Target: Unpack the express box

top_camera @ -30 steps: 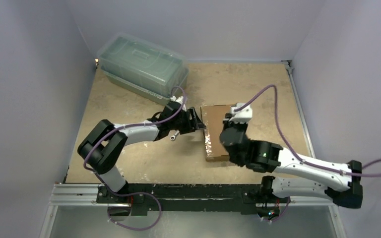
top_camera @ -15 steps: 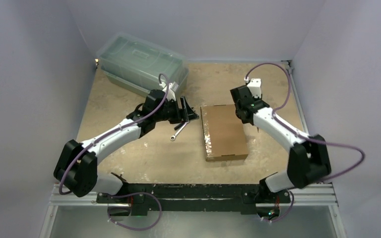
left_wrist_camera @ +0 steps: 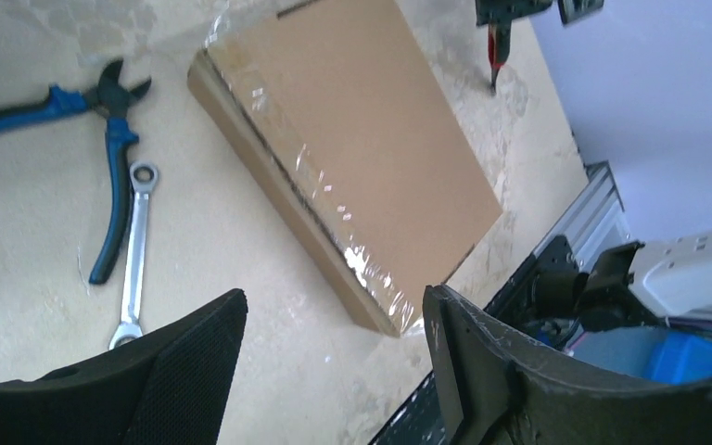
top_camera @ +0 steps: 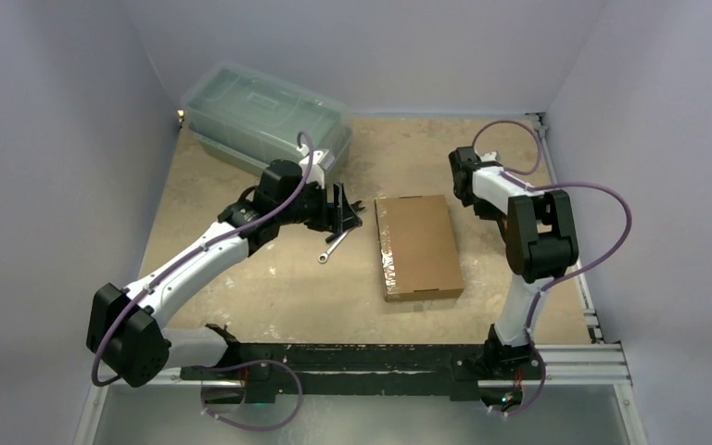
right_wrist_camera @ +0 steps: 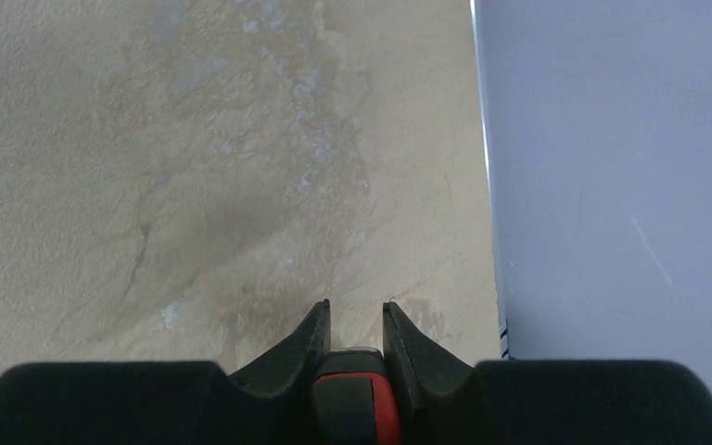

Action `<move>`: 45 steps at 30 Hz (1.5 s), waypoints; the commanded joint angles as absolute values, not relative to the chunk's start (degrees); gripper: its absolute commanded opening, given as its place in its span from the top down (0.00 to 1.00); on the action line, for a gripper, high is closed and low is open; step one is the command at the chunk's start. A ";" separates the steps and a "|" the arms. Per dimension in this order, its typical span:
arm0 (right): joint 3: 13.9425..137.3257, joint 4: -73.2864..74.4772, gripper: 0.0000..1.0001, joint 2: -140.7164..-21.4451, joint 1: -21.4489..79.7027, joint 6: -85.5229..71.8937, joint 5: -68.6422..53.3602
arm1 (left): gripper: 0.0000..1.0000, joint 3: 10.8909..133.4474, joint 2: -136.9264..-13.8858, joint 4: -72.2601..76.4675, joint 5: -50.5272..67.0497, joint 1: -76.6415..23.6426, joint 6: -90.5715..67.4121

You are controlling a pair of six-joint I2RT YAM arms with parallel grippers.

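Left hand (left_wrist_camera: 334, 298), fingers apart, hovers left of the express box (left_wrist_camera: 352, 139), which lies shut mid-worktop (top_camera: 287, 287). Only its wrist view reveals blue pliers (left_wrist_camera: 116, 139) beside the wrench (left_wrist_camera: 135, 250). Right hand (right_wrist_camera: 357, 311), far right, clamps a red-handled tool (right_wrist_camera: 357, 394).

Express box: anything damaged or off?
No damage shows. The express box lies closed and flat. Only oddity: the clear tape along its left long edge is wrinkled and puckered, not smooth.
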State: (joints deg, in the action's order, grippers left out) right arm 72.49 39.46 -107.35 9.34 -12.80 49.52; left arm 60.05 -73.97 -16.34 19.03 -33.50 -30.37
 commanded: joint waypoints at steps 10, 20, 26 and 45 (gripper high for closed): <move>79.05 40.67 0.37 -106.85 9.22 -9.21 49.43 | 0.30 48.82 -68.71 -9.81 24.49 -33.57 -34.71; 78.80 36.44 0.20 -99.51 9.02 -6.91 44.80 | 0.30 47.85 -75.09 -3.12 27.53 -34.45 -40.20; 80.51 36.65 0.11 -100.66 9.05 -6.55 39.46 | 0.30 48.78 -77.34 -2.15 24.81 -37.33 -42.10; 51.53 23.15 0.12 -67.67 11.51 -16.06 -3.06 | 0.41 48.79 -91.55 11.17 21.50 -40.17 -49.38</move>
State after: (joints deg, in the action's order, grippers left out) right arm 55.42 24.14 -66.22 11.38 -14.17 -1.15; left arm 47.99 -89.30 5.98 21.47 -40.16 -47.55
